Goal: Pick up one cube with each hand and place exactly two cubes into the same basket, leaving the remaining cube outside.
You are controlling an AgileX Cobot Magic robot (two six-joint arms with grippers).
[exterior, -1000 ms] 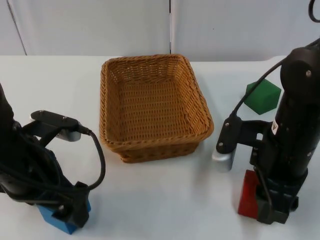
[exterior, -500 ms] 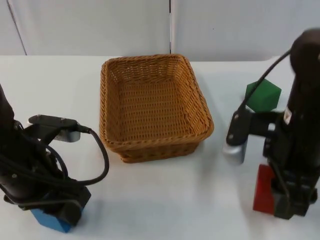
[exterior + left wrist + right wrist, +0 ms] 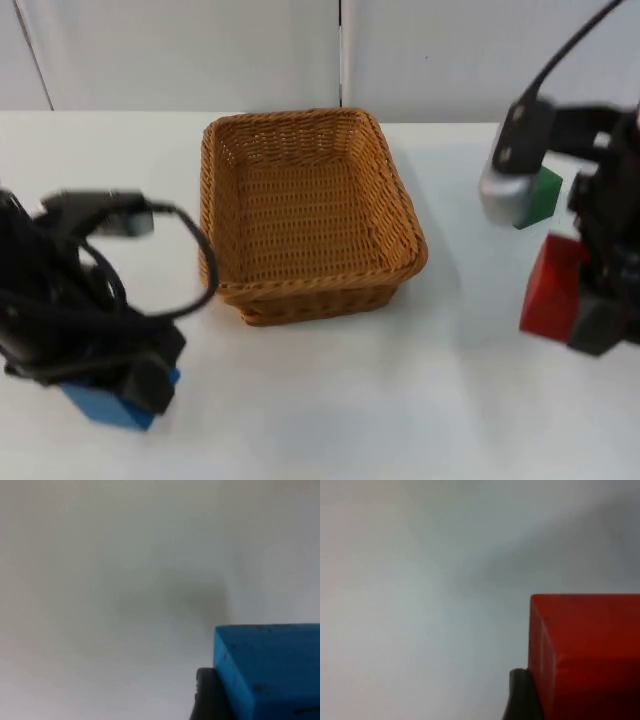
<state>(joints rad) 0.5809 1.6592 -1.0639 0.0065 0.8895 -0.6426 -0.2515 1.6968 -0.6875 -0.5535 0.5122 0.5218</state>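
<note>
My left gripper (image 3: 125,392) is shut on the blue cube (image 3: 98,403) at the table's front left, held just off the surface; the same blue cube (image 3: 267,670) shows against a black fingertip (image 3: 210,695). On the right, my right gripper (image 3: 585,315) is shut on the red cube (image 3: 550,285) and holds it raised above the table; the red cube (image 3: 585,652) shows beside a fingertip (image 3: 522,695). The green cube (image 3: 540,195) rests on the table at the far right, partly behind the right arm. The woven basket (image 3: 305,290) stands empty in the middle.
The grey partition wall (image 3: 340,55) closes the table's far edge. White table top (image 3: 330,400) lies open in front of the basket and between the two arms.
The right gripper has risen with the red cube and shifted toward the far right. The left gripper has lifted the blue cube slightly off the table.
</note>
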